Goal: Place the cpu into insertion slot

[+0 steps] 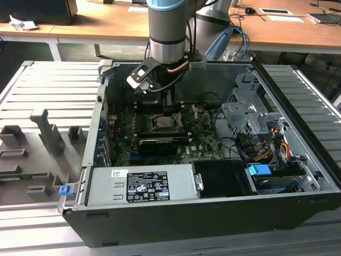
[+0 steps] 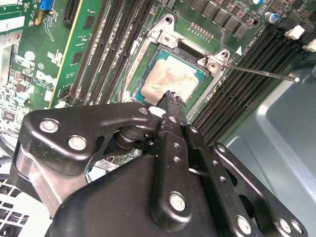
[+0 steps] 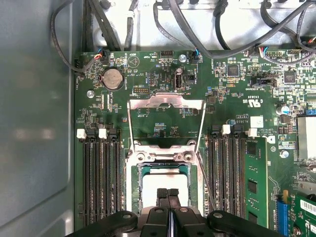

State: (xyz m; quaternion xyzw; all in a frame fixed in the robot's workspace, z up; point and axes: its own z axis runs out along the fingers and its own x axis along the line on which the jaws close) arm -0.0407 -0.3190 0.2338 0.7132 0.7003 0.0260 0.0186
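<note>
In the exterior view the arm (image 1: 168,37) reaches down into the open computer case (image 1: 298,122), and its jaws hang low over the socket (image 1: 164,121). The case lies on a grey ribbed surface (image 1: 42,85), and wooden desks (image 1: 106,29) stand behind it.

In the second wrist view the chip (image 2: 170,79) lies flat inside the socket (image 2: 165,37), square to its frame. The jaws are pressed together with nothing between them. Their tips sit at the chip's near edge, but I cannot tell whether they touch it. The thin lever (image 2: 261,72) stands free to one side.

In the first wrist view the cover plate (image 3: 165,102) is swung open beyond the chip (image 3: 148,185), and memory slots (image 3: 101,173) flank the socket.

To me the placing looks as good as done. With the tips this close, any motion calls for a clean, straight path so the chip isn't nudged askew.
</note>
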